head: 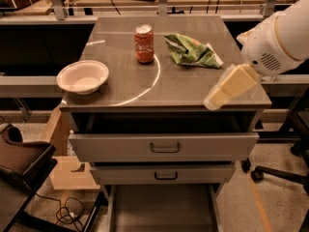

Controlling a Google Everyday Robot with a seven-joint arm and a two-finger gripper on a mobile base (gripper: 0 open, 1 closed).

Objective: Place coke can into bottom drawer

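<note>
The coke can (144,43), red-orange with a silver top, stands upright at the back middle of the grey cabinet top (193,88). The bottom drawer (161,209) is pulled out at the foot of the cabinet, and its dark floor shows nothing on it. My gripper (215,99), a cream-coloured piece on the white arm, reaches in from the right. It hangs over the front right part of the cabinet top, well to the right of the can and nearer the front, not touching it.
A white bowl (83,76) sits at the front left of the top. A crumpled green bag (191,51) lies right of the can. Two grey drawer fronts with dark handles (164,147) sit above the open drawer. A dark chair (21,161) stands at the left, a chair base (280,173) at the right.
</note>
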